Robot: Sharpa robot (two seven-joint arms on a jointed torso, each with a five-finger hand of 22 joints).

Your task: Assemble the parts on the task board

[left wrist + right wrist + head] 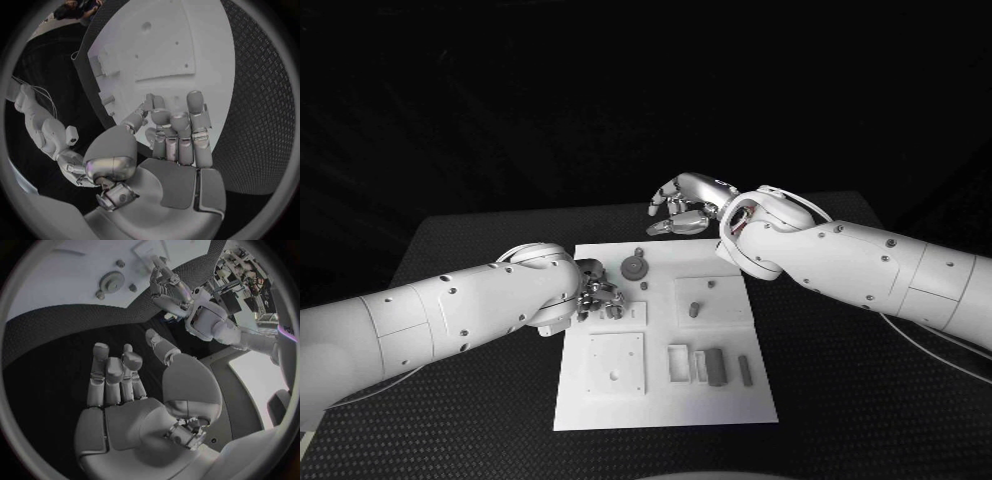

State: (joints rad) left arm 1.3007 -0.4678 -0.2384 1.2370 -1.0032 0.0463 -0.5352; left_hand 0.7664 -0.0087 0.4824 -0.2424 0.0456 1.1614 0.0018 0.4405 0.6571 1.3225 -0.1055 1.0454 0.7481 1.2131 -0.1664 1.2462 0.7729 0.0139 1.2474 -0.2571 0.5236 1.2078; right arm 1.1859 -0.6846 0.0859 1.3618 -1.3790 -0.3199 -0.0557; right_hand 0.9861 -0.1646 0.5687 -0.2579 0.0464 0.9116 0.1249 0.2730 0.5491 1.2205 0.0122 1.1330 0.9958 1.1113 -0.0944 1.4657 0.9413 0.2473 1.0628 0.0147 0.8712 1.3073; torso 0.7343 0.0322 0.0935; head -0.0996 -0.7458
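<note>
the left hand (599, 296) hovers over the left edge of the board (664, 400) with fingers curled and holding nothing, the right hand (687, 204) spread beyond its far edge – grey parts (717, 367) lie on the board.

board (733, 395): white plate lying flat, center of head view, running toward the bottom | round part (635, 267): near its top edge | grey bars (717, 367): side by side, lower right | square plate (616, 362): lower left
</note>
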